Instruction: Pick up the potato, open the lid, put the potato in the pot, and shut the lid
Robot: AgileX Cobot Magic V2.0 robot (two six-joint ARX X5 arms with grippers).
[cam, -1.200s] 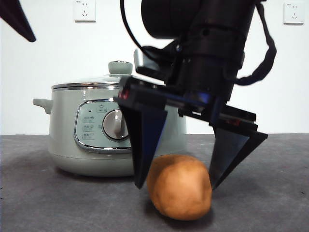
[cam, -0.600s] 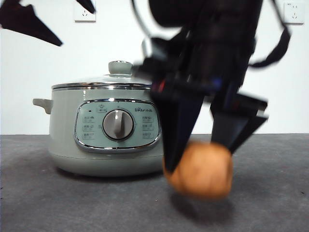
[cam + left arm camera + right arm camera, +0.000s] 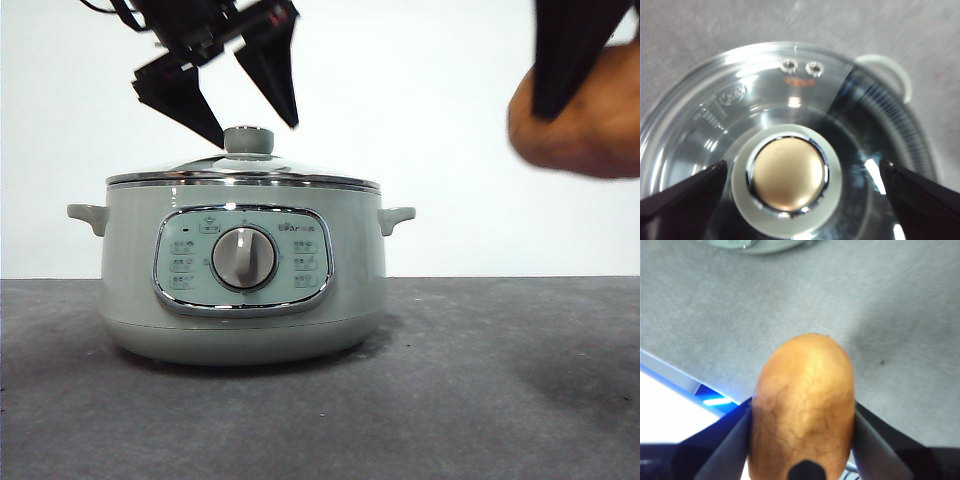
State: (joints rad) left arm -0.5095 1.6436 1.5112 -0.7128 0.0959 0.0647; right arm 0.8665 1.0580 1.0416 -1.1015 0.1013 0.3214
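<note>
Potato (image 3: 585,120) lifted, clamped in right end effector (image 3: 802,440).

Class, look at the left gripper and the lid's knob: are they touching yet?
Apart. In the left wrist view the open left gripper has bare glass between each side and the knob; the front view shows its tips above the lid.

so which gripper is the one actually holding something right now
The right gripper: its jaws are shut on the potato, held up off the table. The left gripper holds nothing, hanging open over the lid's knob.
</note>
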